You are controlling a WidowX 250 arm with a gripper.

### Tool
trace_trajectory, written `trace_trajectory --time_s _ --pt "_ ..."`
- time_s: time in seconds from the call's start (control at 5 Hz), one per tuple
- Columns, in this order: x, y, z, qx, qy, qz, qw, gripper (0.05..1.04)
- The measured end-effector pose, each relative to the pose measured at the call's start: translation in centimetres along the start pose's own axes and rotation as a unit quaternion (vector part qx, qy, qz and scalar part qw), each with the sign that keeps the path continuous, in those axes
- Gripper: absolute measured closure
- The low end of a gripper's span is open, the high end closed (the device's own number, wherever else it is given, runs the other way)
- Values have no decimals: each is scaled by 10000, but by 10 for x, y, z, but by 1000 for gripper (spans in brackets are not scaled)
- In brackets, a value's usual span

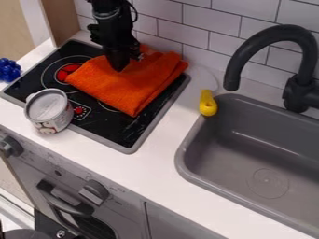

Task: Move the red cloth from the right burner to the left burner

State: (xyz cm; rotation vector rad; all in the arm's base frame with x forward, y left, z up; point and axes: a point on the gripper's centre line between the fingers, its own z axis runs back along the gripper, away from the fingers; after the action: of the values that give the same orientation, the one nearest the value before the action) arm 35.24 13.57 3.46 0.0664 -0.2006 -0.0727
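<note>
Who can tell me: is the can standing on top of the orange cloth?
No, the can stands at the edge of the stovetop, beside the orange cloth.

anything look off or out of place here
The can straddles the front edge of the stove, partly over the counter, so it may not sit level. The yellow thing lies right at the rim of the sink and might slip in. Nothing looks spilled.

You've got a toy kitchen: black stovetop left, grey sink with faucet right, oven near.
</note>
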Motion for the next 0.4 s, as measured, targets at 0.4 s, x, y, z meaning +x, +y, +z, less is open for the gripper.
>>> trace_trajectory --time_s 0.4 --pt "-8 -7 -23 14 -146 228 9996 1031"
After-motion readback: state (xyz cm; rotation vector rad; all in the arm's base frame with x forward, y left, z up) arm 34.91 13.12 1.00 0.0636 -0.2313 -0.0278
